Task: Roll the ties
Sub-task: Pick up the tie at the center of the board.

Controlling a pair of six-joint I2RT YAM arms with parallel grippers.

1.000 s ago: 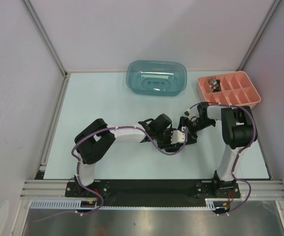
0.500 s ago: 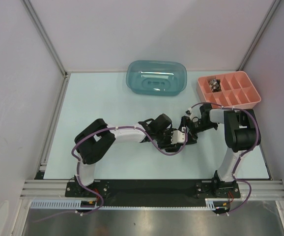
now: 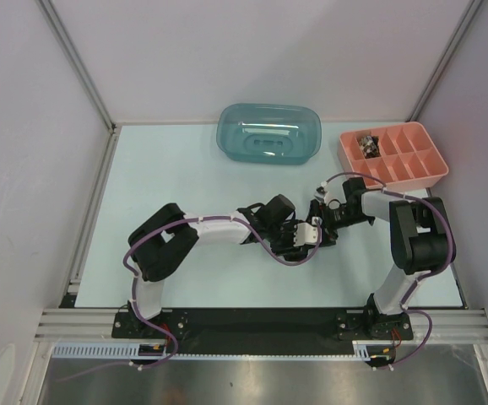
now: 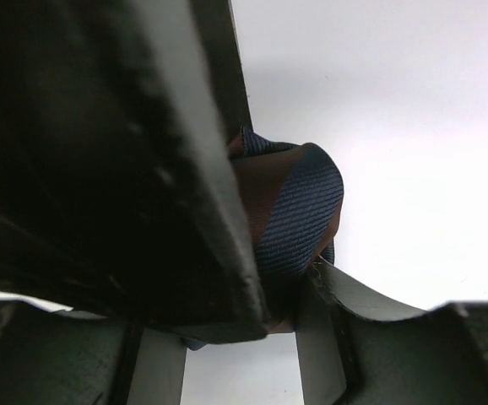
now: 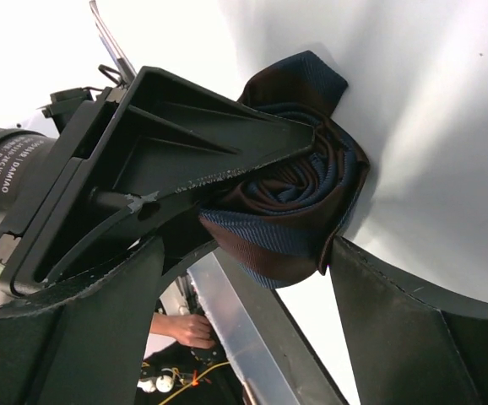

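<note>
One of the ties, navy with brown stripes, is wound into a tight roll with its pointed tip sticking up. My left gripper is shut on this roll, pinching it between both fingers. In the right wrist view the ribbed black finger of the left gripper presses on the roll's side. My right gripper stands open around the roll's lower end; one fingertip is at the fabric's edge, the other is apart from it. In the top view both grippers meet mid-table, left gripper and right gripper, hiding the tie.
A teal plastic tub stands at the back centre. A salmon compartment tray sits at the back right with a small dark bundle in one cell. A person's hand shows beyond the table's rail.
The right gripper's jaws have spread wider around the roll. The right arm's elbow has swung outward to the right. The left arm and its grip are unchanged.
</note>
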